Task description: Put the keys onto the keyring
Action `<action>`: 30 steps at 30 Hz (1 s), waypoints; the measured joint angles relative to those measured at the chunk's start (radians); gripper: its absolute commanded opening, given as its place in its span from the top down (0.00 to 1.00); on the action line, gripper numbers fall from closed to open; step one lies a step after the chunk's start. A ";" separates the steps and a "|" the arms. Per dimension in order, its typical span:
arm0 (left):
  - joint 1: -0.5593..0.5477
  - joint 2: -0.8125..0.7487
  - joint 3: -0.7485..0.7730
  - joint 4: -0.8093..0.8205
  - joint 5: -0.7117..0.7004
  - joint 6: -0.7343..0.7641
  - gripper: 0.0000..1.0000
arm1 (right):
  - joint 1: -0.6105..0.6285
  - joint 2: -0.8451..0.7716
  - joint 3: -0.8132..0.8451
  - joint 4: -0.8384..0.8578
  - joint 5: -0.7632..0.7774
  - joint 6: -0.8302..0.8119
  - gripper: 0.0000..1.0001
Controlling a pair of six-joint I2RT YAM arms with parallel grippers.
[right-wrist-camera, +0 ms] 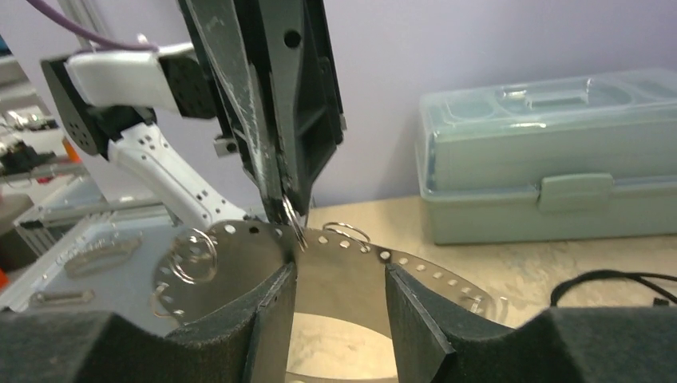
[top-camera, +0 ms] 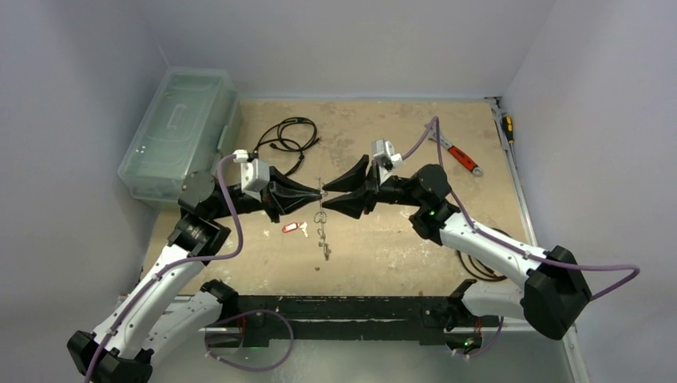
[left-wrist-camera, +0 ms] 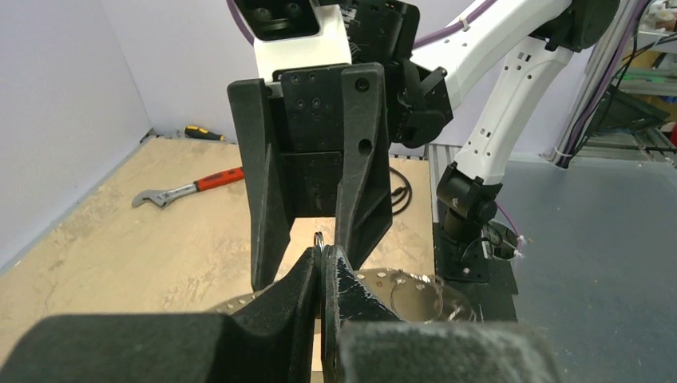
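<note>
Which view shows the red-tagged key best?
Top external: the red-tagged key lies uncovered on the table, though small. Neither wrist view shows it.

Pale lilac walls [top-camera: 343, 40] enclose worn beige tabletop [top-camera: 383, 255]; even, soft light.

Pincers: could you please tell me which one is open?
The right black pincer, jaws spread; the left pincer is shut on the thin grey wire keyring.
</note>
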 measured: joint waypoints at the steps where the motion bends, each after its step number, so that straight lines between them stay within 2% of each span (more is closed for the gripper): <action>1: 0.000 0.000 0.013 -0.029 0.003 0.018 1.00 | 0.000 -0.001 0.010 -0.034 -0.007 -0.026 0.53; 15: 0.000 0.034 0.079 -0.221 0.040 0.101 1.00 | 0.000 -0.068 0.070 -0.327 -0.059 -0.238 0.60; 30: 0.000 0.061 0.095 -0.234 0.087 0.102 1.00 | 0.000 -0.097 0.104 -0.418 -0.067 -0.308 0.64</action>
